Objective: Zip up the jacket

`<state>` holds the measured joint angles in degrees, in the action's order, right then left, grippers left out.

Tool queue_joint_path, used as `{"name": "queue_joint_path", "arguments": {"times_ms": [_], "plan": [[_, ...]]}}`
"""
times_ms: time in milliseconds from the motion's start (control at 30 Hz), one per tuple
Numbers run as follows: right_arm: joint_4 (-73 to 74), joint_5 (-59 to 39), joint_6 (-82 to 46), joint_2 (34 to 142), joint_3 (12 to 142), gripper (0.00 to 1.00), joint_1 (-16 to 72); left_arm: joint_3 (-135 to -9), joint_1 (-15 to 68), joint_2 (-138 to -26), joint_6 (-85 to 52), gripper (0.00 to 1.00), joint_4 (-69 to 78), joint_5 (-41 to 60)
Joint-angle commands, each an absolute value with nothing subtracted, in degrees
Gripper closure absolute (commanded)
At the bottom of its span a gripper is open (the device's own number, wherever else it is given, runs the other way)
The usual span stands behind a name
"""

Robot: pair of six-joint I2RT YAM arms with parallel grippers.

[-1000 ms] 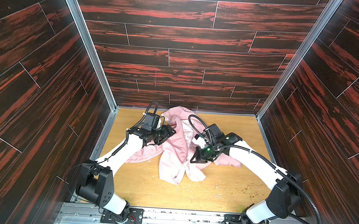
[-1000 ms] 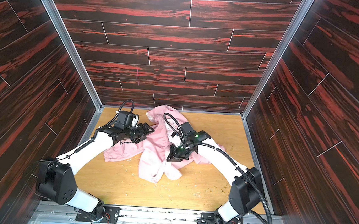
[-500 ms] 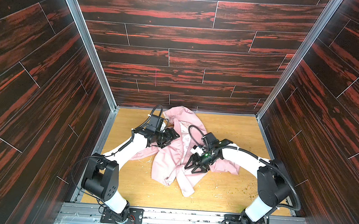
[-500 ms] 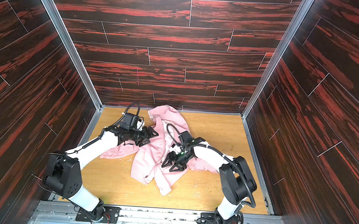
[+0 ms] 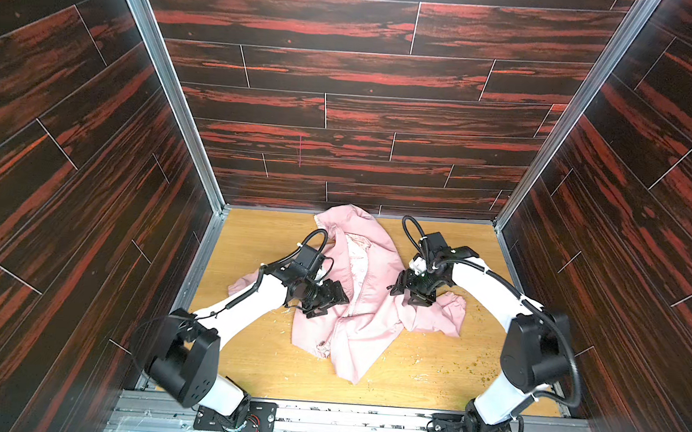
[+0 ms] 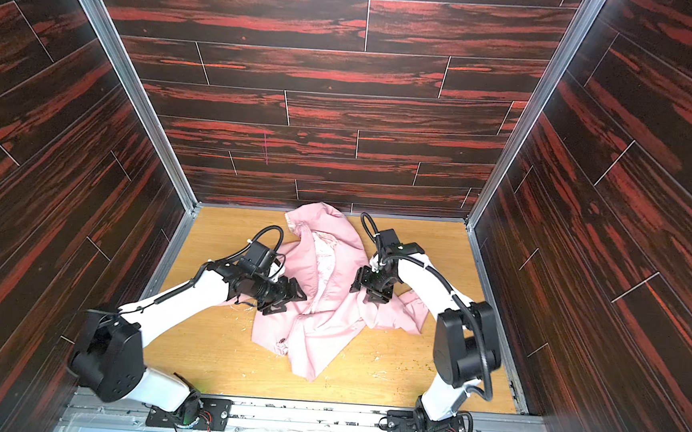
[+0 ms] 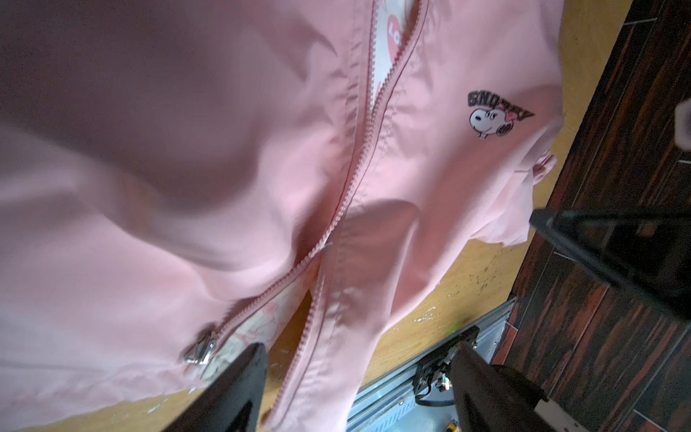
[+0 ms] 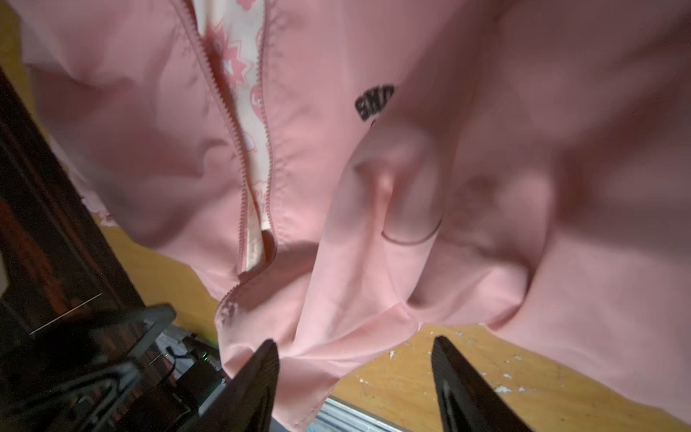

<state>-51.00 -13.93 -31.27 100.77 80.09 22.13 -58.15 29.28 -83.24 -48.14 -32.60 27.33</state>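
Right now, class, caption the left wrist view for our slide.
Open left gripper faces the pink jacket's unzipped front, zipper pull beside one fingertip.

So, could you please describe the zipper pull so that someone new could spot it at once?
On the wooden table lies a pink jacket, its front unzipped. Follow one row of teeth to its lower end, where the zipper pull sits. It is the only shiny silver metal piece on the pink cloth.

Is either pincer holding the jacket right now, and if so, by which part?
Nothing is held. The left pincer and right pincer both stand open over the jacket, pinching no fabric.
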Motion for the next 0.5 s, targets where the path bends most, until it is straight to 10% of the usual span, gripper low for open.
{"name": "queue_joint_path", "arguments": {"times_ms": [0, 300, 467], "plan": [[-52.8, -8.8, -29.6, 106.2, 85.1, 0.32, 22.2, -53.1, 30.4, -78.9, -47.2, 0.19, -37.4, 28.9], [-53.5, -6.7, -28.2, 119.3, 92.8, 0.42, 22.1, -43.8, 31.5, -75.7, -50.2, 0.20, -31.2, 28.2], [-55.1, -5.2, -27.4, 119.8, 95.7, 0.82, 20.5, -42.6, 31.6, -78.5, -51.7, 0.28, -28.4, 26.6]]}}
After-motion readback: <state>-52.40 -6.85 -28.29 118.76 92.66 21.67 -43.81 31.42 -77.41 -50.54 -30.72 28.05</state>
